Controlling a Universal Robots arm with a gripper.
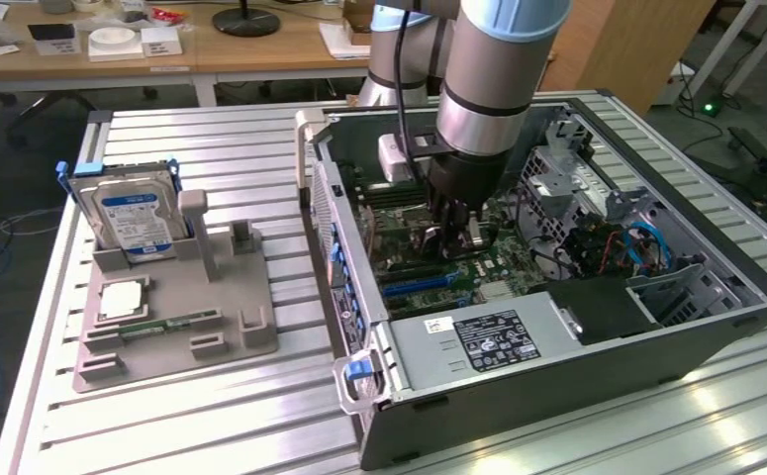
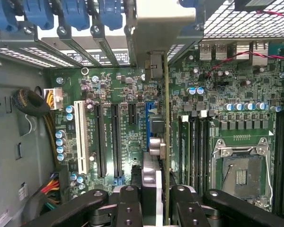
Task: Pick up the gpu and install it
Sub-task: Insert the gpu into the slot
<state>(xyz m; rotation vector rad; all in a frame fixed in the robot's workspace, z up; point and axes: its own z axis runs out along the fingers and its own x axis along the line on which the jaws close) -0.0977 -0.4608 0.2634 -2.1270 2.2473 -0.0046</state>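
Slatted metal table, an open computer case lying on it, and the arm is reaching right down inside! The gripper is pinching the gpu, card upright and edge-on over the motherboard, just beside the blue slot. Whether it's seated, can't tell. Out on the grey fixture, the hard drive stands upright

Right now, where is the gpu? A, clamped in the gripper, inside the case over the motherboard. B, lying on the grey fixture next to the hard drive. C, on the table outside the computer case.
A: the gripper clamps the gpu edge-on over the motherboard, inside the open computer case.
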